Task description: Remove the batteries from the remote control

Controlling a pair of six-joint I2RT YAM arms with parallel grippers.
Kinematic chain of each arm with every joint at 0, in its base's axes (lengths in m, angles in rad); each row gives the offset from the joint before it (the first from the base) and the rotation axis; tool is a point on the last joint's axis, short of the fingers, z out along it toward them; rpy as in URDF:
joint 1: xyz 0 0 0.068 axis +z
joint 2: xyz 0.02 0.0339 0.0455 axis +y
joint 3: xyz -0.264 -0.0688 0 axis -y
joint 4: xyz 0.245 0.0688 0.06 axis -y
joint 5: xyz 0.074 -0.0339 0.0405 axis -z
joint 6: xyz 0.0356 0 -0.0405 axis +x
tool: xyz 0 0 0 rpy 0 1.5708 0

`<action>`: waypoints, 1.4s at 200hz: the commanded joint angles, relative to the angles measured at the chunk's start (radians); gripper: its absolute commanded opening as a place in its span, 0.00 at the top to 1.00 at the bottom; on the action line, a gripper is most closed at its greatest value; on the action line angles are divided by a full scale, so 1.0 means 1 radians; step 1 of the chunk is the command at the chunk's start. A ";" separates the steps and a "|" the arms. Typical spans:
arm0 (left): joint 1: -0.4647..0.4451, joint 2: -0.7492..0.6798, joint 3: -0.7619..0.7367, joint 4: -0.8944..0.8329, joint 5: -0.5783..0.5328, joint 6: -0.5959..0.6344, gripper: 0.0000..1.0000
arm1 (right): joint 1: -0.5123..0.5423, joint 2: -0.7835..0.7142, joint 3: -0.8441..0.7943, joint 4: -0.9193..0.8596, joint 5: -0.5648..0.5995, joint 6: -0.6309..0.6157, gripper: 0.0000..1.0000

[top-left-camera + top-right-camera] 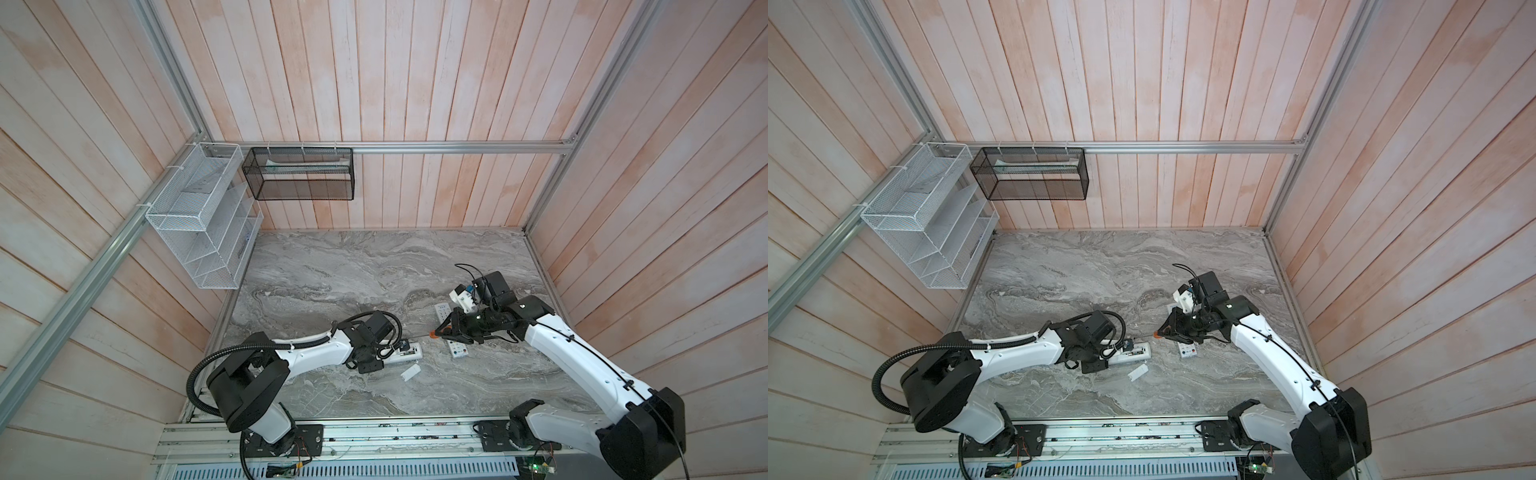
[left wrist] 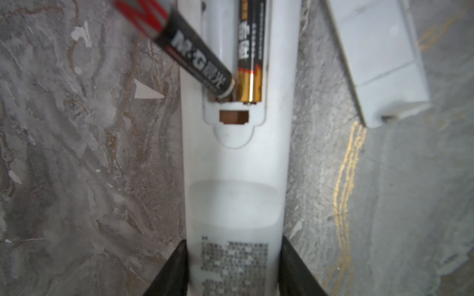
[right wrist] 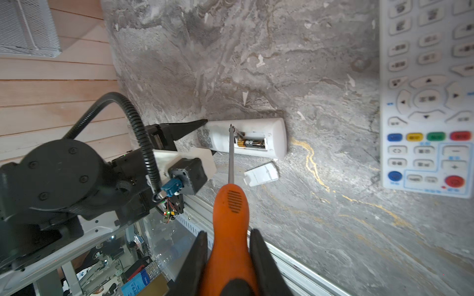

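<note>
Two batteries in one remote (image 2: 234, 179) — seated battery (image 2: 250, 51), tilted battery (image 2: 195, 53); left gripper (image 2: 234, 242) clamps remote, right gripper (image 3: 228, 232) clamps one screwdriver (image 3: 230, 205).

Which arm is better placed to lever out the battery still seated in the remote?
Right, likely. The right tool is shut on the screwdriver, whose tip sits by the seated battery. The left tool clamps the sides of the remote, steadying it, so it is not free.
</note>
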 commanded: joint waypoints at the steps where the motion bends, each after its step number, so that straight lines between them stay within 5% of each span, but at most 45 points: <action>1: -0.006 0.038 -0.008 -0.003 0.033 0.007 0.95 | 0.006 0.006 0.028 0.032 -0.046 0.006 1.00; 68: -0.003 0.049 -0.002 -0.017 0.083 0.002 0.96 | 0.006 0.040 0.032 0.046 -0.026 -0.015 1.00; 128: -0.001 0.059 0.002 -0.016 0.071 0.002 0.96 | 0.006 0.027 0.111 -0.165 0.135 -0.120 1.00; 280: 0.008 0.054 0.013 -0.014 0.051 -0.005 0.97 | 0.032 -0.010 0.025 -0.219 0.108 -0.128 1.00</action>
